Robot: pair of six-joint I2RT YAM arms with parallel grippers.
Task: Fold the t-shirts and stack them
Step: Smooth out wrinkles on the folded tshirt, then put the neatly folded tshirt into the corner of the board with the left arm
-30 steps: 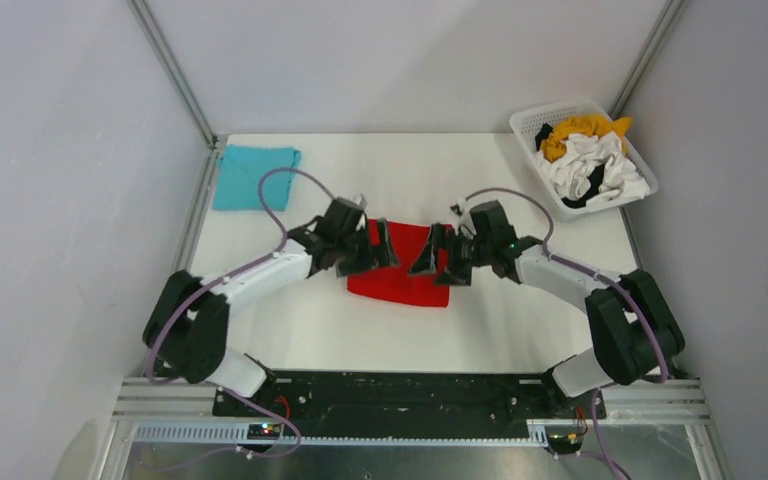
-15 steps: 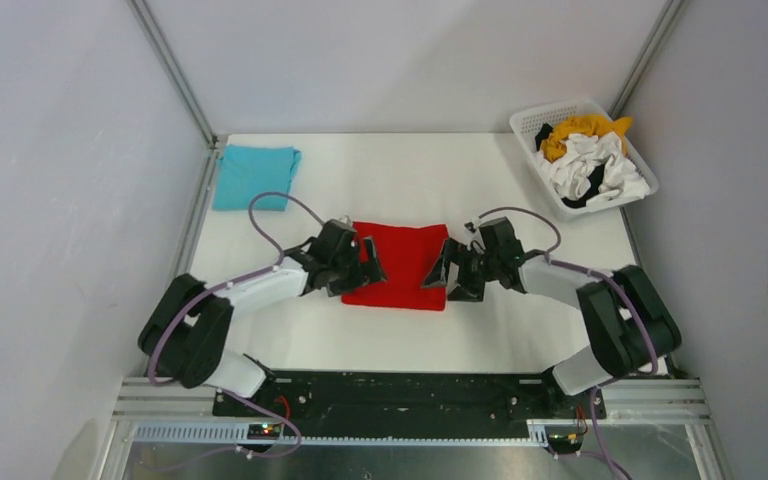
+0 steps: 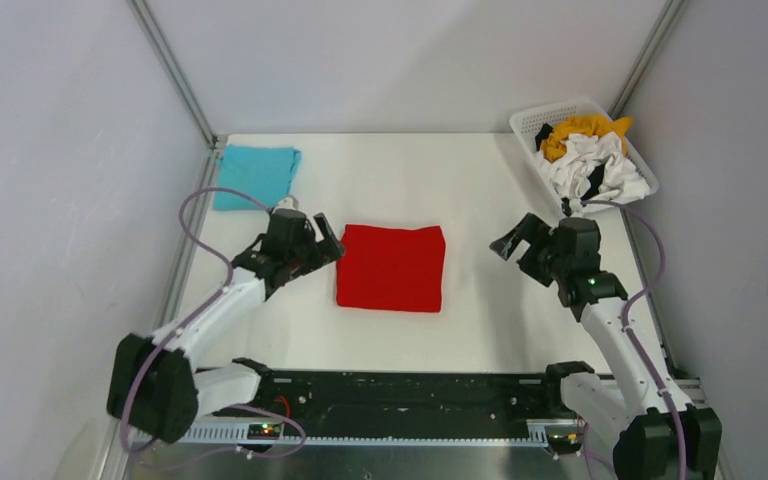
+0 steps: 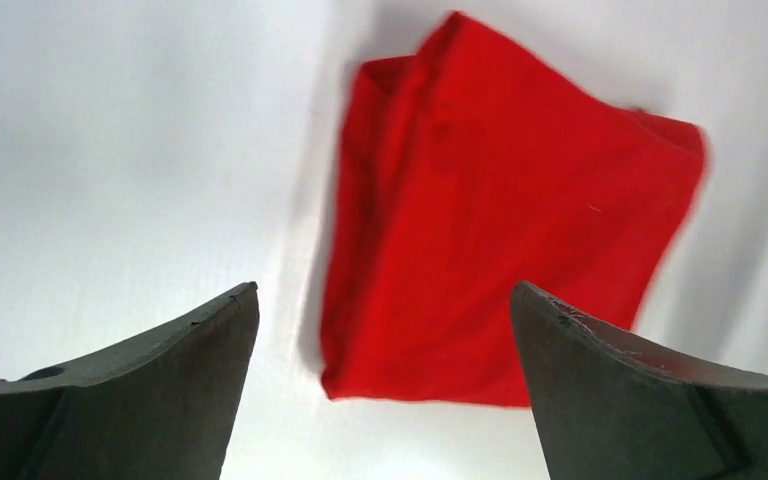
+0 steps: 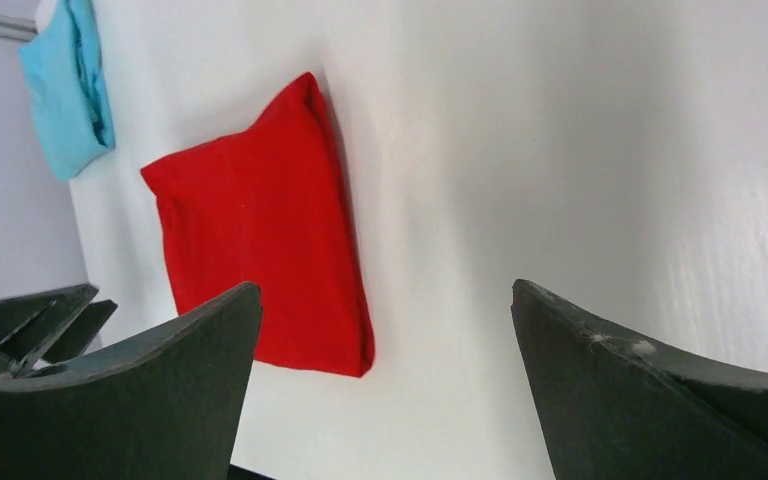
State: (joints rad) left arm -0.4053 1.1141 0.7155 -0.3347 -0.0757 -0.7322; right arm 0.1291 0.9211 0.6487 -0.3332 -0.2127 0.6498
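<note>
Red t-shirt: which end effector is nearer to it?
Left. The left end effector is just off the left edge of the red t-shirt; the right end effector is farther off on its right side.

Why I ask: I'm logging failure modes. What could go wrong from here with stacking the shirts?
1. The folded bright red cloth t-shirt lies loose, with the left gripper and right gripper both open and off it. Its layered edge, seen in the left wrist view, could splay if one side is lifted toward the folded turquoise-blue t-shirt.
2. The heap of white, orange-yellow and black shirts looks tangled in the white plastic lattice basket; pulling one might drag others out.
</note>
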